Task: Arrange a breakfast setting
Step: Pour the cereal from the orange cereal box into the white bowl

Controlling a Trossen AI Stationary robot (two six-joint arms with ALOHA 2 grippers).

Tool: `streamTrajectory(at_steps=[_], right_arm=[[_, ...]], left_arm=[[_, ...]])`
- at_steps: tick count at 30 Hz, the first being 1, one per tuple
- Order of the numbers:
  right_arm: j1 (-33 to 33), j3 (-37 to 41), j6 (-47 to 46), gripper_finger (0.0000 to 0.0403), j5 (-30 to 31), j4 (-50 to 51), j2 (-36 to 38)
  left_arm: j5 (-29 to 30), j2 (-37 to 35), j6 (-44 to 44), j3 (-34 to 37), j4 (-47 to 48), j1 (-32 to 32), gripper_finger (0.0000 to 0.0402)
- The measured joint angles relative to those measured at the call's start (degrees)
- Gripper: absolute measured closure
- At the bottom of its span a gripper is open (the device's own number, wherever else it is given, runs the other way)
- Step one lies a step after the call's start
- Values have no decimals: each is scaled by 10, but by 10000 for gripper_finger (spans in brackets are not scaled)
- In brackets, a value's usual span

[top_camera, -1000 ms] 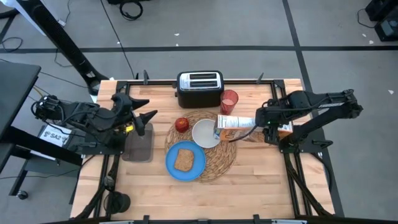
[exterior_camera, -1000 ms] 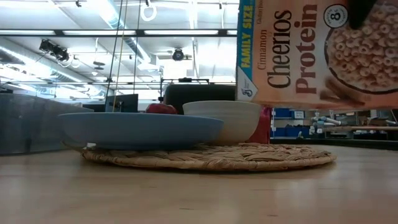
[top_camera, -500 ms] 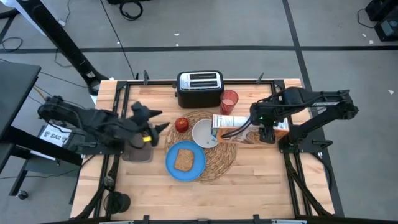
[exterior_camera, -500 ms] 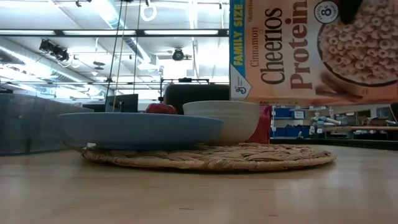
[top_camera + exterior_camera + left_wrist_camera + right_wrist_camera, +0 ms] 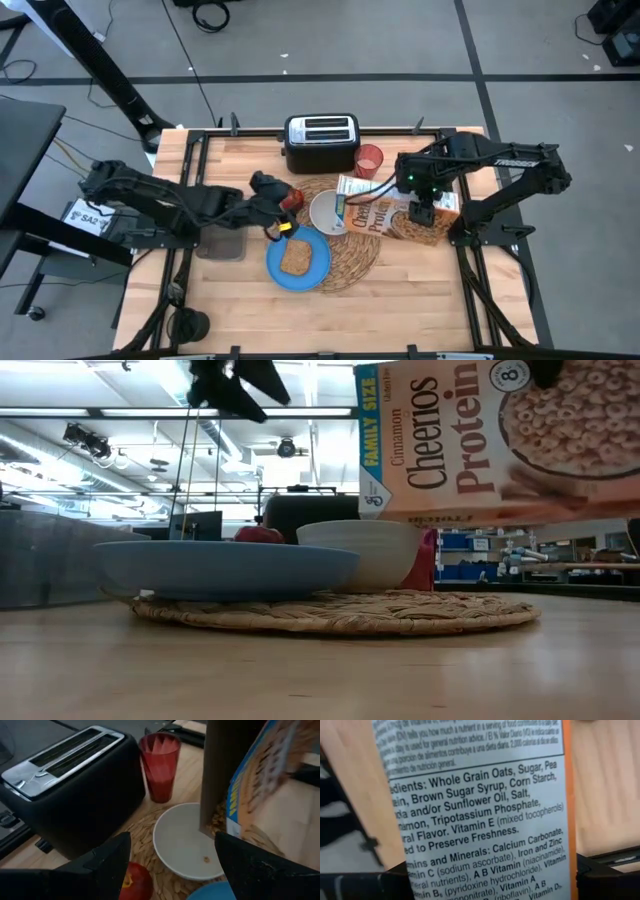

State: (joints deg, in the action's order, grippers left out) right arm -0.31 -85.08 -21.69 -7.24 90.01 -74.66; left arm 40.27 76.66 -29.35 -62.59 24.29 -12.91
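I have the right gripper [image 5: 424,212] clamped on the Cheerios box [image 5: 385,208], fingers on either side of it. The box hangs tilted off the table, open end over the bowl [image 5: 328,213]; from the left wrist I see a few cereal pieces in the bowl [image 5: 187,847] and the box [image 5: 250,790] leaning above it. From table height the box [image 5: 480,435] floats clear above the bowl [image 5: 360,552].

My left gripper [image 5: 277,212] sits over the mat's [image 5: 350,265] 10 o'clock edge, fingers apart and holding nothing, just beside the apple [image 5: 292,198], above the plate's [image 5: 312,268] far rim.

Taking the mat as the dial: the bowl is near centre, toward 12. The plate overlaps the mat at 8 o'clock, with toast [image 5: 294,257] on it. The apple is at 10 o'clock. The cup [image 5: 369,158] stands off the mat at 1 o'clock, just beside the toaster [image 5: 321,142] at 12. A grey tray [image 5: 224,242] lies off at 9 o'clock. I cannot make out a spoon.
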Motion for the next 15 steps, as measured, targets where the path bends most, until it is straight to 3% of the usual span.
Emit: streamTrajectory(at_steps=[8,15], right_arm=[[-32,-4,-65,158,-94,0,-1],[-63,-4,-138,158,-139,0,-1]], left_arm=[[-1,32,5,0,-17,10,109],[-1,33,7,0,-18,10,109]])
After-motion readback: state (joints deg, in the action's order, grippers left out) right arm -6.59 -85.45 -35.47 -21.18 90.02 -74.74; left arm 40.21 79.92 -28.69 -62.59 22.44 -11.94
